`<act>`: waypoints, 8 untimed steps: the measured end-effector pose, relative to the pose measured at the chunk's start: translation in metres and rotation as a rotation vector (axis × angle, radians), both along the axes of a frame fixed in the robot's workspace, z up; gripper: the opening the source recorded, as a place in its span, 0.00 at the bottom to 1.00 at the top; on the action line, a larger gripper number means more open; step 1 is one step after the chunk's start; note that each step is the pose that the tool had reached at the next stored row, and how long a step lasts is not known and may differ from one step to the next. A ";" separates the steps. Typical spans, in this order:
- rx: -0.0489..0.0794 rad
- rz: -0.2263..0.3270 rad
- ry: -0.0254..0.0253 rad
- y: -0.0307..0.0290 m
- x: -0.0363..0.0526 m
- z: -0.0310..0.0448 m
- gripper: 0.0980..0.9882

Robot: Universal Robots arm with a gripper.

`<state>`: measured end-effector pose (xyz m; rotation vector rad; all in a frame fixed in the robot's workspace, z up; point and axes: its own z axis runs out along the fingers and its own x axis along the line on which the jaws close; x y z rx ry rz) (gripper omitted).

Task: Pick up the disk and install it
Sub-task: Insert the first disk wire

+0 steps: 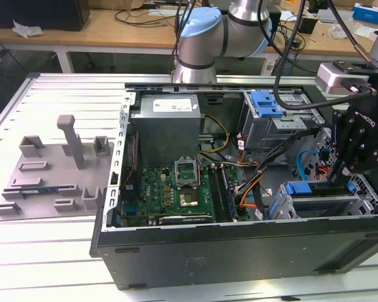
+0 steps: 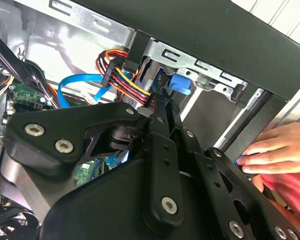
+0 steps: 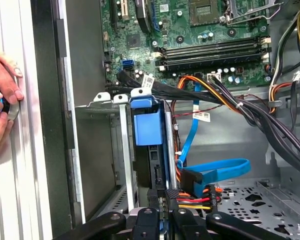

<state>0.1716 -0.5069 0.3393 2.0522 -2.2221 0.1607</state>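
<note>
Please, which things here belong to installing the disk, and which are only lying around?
Belong to the job: disk, in the metal bay; gripper, right at it.
Only lying about: grey holder; blue latch; blue cable; green board.

Disk [image 3: 149,122] filling cage [image 3: 102,102] slot, cables [image 3: 195,192] beside it, person's hand [image 3: 2,95] outside case wall [image 3: 47,125], perforated floor [image 3: 255,195] bare.

The exterior view looks down from high on the whole open case [image 1: 239,251] on the bench [image 1: 50,264], with the claw [image 1: 338,181] at the exterior view's right. The first wrist view looks close along the claw into the case, toward the motherboard [image 3: 210,30]. The second wrist view, closer still, looks past the claw's links at the case wall. Both wrist views share the disk [image 3: 149,127] and a hand [image 3: 2,95]
</note>
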 end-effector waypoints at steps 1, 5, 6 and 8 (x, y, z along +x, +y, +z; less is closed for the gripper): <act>0.000 0.001 0.0000 0.0000 0.0000 -0.0002 0.08; 0.000 0.006 0.0000 0.0000 0.0000 -0.0007 0.08; 0.001 0.006 0.0000 0.0000 0.0000 0.0000 0.08; 0.001 0.006 -0.0001 0.0000 0.0000 0.0049 0.08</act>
